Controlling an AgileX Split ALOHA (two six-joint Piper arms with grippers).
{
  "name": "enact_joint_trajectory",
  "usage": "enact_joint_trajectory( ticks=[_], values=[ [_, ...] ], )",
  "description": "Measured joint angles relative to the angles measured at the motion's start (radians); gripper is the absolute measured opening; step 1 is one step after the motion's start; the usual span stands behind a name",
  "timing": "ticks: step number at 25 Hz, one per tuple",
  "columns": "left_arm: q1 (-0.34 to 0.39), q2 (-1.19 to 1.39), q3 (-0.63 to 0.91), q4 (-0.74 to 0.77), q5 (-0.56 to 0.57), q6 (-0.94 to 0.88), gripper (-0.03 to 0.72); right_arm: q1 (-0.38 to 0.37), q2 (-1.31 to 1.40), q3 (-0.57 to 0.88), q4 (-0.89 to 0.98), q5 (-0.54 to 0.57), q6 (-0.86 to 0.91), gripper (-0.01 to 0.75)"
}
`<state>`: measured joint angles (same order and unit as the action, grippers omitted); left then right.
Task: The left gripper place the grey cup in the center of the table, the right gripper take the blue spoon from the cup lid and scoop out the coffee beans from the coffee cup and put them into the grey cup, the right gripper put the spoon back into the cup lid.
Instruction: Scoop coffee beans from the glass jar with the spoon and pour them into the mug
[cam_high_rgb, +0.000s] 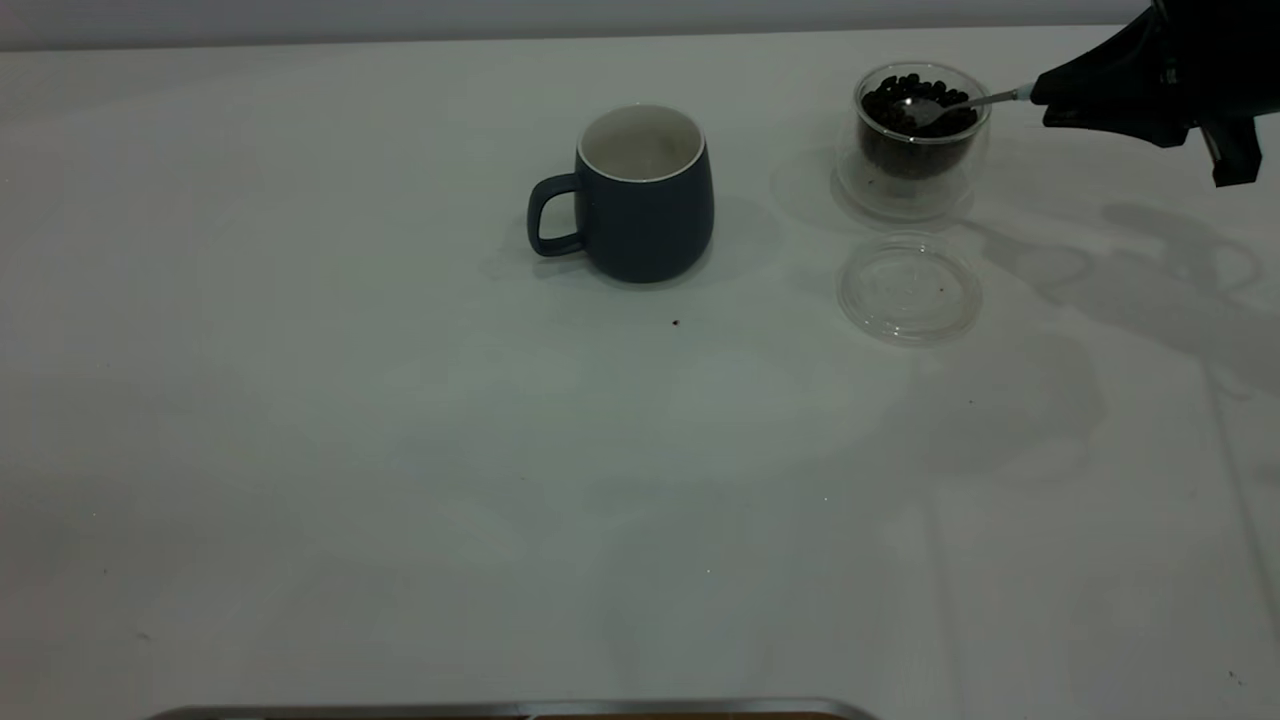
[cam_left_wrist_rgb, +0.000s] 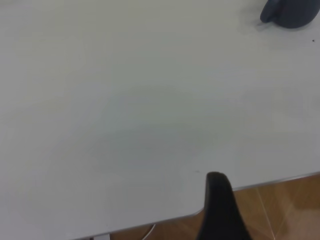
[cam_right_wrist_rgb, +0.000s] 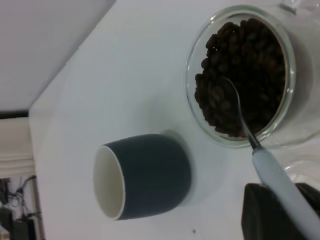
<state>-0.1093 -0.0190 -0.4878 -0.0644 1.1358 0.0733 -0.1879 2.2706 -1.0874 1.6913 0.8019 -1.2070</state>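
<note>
The grey cup (cam_high_rgb: 640, 195) stands upright near the middle of the white table (cam_high_rgb: 400, 450), handle to the left, white inside empty. It also shows in the right wrist view (cam_right_wrist_rgb: 145, 175) and the left wrist view (cam_left_wrist_rgb: 290, 12). The coffee cup (cam_high_rgb: 918, 130) at the back right holds the coffee beans (cam_right_wrist_rgb: 245, 75). My right gripper (cam_high_rgb: 1045, 95) is shut on the blue spoon (cam_right_wrist_rgb: 277, 180), whose steel bowl (cam_high_rgb: 925, 108) rests among the beans. The empty cup lid (cam_high_rgb: 910, 288) lies in front of the coffee cup. My left gripper (cam_left_wrist_rgb: 220, 210) hangs past the table's edge, away from everything.
A few dark specks lie on the table, one in front of the grey cup (cam_high_rgb: 676, 323). The table's near edge shows a metal strip (cam_high_rgb: 500, 710). Brown floor (cam_left_wrist_rgb: 280, 210) shows beyond the table edge in the left wrist view.
</note>
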Motion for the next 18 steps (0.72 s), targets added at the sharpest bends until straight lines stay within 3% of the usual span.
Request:
enact_joint_trajectory(
  ticks=[18],
  values=[
    [0.000,0.000,0.000,0.000,0.000,0.002,0.555,0.000,0.071,0.000,0.089,0.058,0.081,0.107]
  ],
)
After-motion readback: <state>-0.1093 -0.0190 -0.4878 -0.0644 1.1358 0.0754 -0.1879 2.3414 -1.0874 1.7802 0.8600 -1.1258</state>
